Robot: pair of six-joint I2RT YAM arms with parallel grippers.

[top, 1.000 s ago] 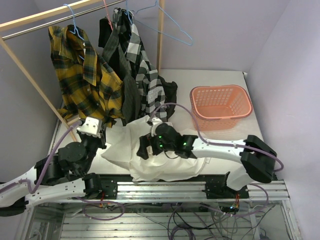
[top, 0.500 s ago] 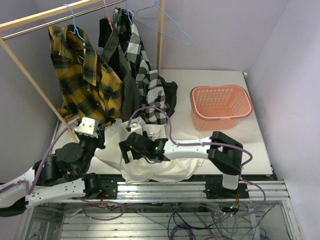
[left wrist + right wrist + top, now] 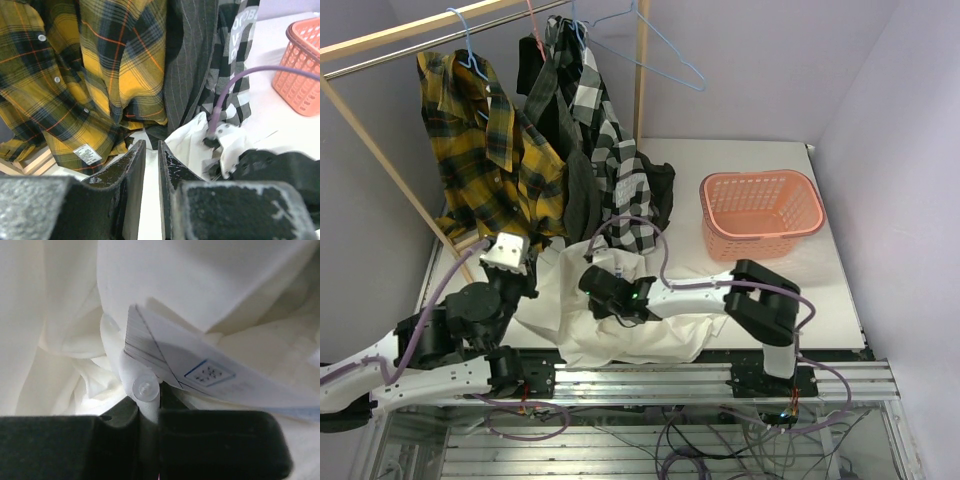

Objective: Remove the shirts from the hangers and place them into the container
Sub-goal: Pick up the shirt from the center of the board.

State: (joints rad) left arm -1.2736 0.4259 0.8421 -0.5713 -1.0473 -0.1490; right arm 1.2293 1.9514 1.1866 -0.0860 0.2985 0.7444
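Our right jaws are clamped on a buttoned fold of the white shirt (image 3: 650, 340), which lies crumpled on the bench (image 3: 820, 290) at its near edge, apart from the basket (image 3: 760, 240). Our left jaws stand slightly apart, holding nothing, just before the hanging plaid shirt (image 3: 490, 150).

I see white flat tabletop (image 3: 840, 290), bare along right side and far edge. Plain white fabric shirt (image 3: 660, 340) lies crumpled on near-left part, spreading to front edge. Salmon-pink lattice-sided plastic basket (image 3: 760, 240) stands upright at far right, well apart from that shirt. Tail of hanging black-and-white checked shirt (image 3: 630, 225) droops onto tabletop mid-way back, just beyond white shirt.
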